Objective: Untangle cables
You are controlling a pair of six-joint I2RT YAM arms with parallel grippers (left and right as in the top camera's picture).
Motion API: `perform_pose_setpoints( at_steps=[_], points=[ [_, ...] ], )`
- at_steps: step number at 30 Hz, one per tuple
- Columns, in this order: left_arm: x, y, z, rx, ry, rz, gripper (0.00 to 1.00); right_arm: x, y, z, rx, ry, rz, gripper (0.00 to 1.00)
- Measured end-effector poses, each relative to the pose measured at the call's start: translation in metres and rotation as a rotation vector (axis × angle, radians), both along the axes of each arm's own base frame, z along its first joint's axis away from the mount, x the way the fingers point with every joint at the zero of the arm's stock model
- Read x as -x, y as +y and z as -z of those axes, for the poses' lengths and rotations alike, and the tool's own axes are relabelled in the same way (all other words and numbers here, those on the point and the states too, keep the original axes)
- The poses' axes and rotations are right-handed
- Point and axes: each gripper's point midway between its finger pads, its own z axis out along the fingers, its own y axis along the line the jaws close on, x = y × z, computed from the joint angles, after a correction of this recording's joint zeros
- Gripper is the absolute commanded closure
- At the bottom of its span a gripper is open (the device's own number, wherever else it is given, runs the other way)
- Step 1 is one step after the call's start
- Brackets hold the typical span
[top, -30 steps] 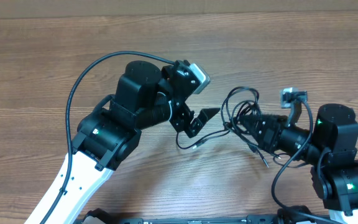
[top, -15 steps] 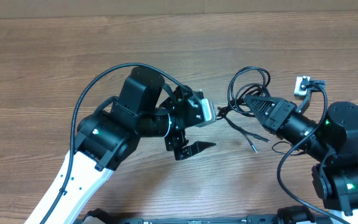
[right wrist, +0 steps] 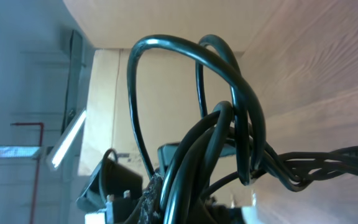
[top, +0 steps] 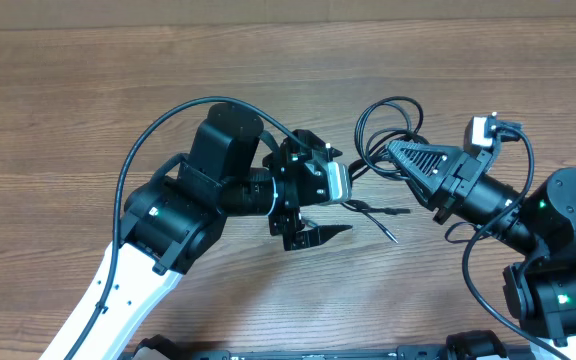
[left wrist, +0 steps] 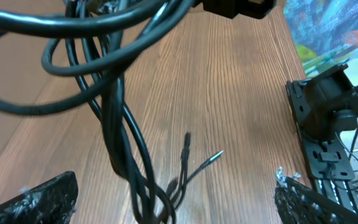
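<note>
Right pincer (top: pixel 390 150) clamped on cables (right wrist: pixel 188 149), left pincer (left wrist: pixel 173 186) wide open, empty, beside them.

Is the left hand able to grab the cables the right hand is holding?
Probably yes. The left hand is wide open, the cables dangle right between its fingers, and nothing blocks the way.

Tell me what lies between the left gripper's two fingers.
In the left wrist view, the cables hang between the spread fingers of the left gripper, touching neither, above the table.
</note>
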Motion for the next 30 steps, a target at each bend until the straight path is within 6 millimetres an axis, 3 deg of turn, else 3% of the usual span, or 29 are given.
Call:
perform_pose_setpoints(
  at_steps=[8,21,22,25,29,30],
  points=[
    [-0.008,-0.011,-0.002,0.037,-0.018,0.032,0.0,0.01,0.007,-0.005,-0.037,0.023,-0.073,0.96],
    [-0.014,-0.021,0.015,0.026,0.044,0.06,0.02,0.016,0.011,-0.009,-0.078,0.059,-0.11,0.96],
    [-0.013,-0.021,0.015,0.027,0.045,0.062,0.07,0.016,0.011,-0.009,-0.079,0.061,-0.111,0.96],
    [-0.013,-0.021,0.015,0.03,0.052,0.062,0.35,0.016,0.011,-0.009,-0.082,0.066,-0.111,0.96],
    [-0.012,-0.021,0.014,0.033,0.051,0.07,0.96,0.016,0.011,-0.009,-0.085,0.069,-0.112,0.96],
    [-0.012,-0.021,0.015,0.032,0.051,0.071,0.96,0.016,0.011,-0.009,-0.084,0.069,-0.112,0.96]
  ],
)
